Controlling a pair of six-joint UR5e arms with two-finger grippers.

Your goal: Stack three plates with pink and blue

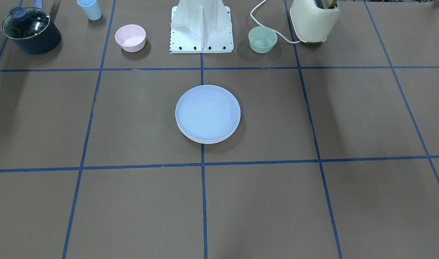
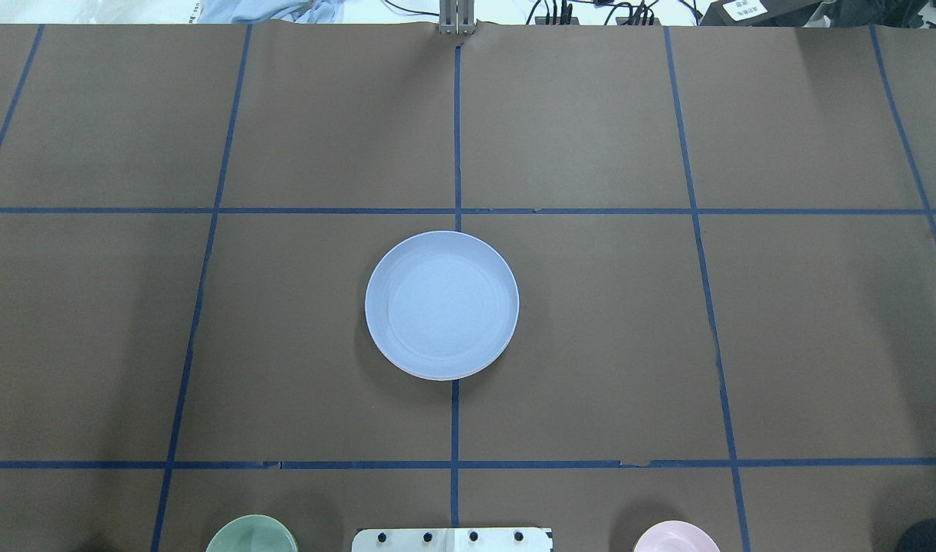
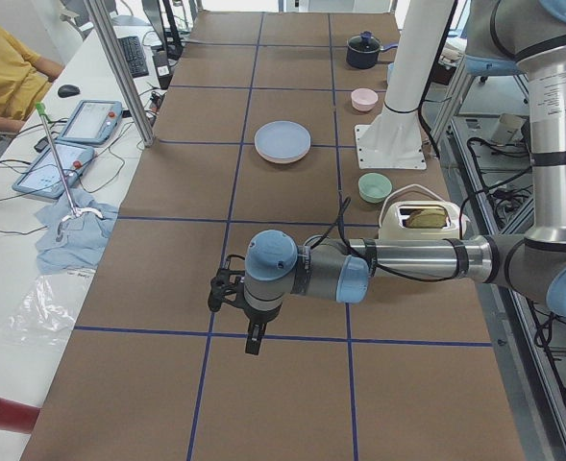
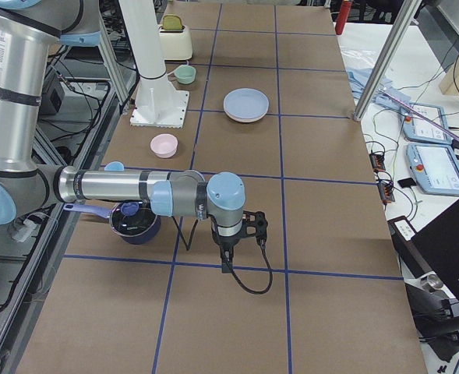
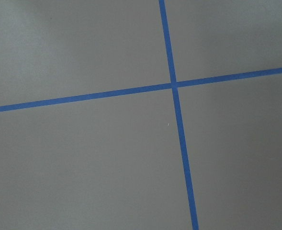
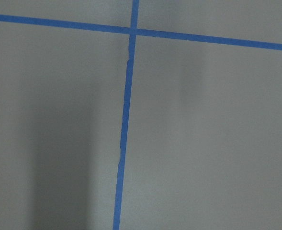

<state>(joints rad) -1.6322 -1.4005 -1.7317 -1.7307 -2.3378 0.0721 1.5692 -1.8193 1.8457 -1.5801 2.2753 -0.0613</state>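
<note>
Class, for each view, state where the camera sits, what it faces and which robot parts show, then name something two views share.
Front-facing: across the table, facing the robot base; no arms.
Overhead: behind the robot, down on the plate stack; base's edge only.
Exterior left: table's left end; left arm near.
Exterior right: opposite end; right arm near.
Left wrist: down at a tape cross; no robot.
Right wrist: likewise, another tape cross.
Shared: four fixed views show the plate stack.

Three stacked plates [image 1: 207,113], two bowls [image 1: 130,37], one cup [image 1: 90,9], one pot [image 1: 31,32], one toaster [image 1: 314,21].
</note>
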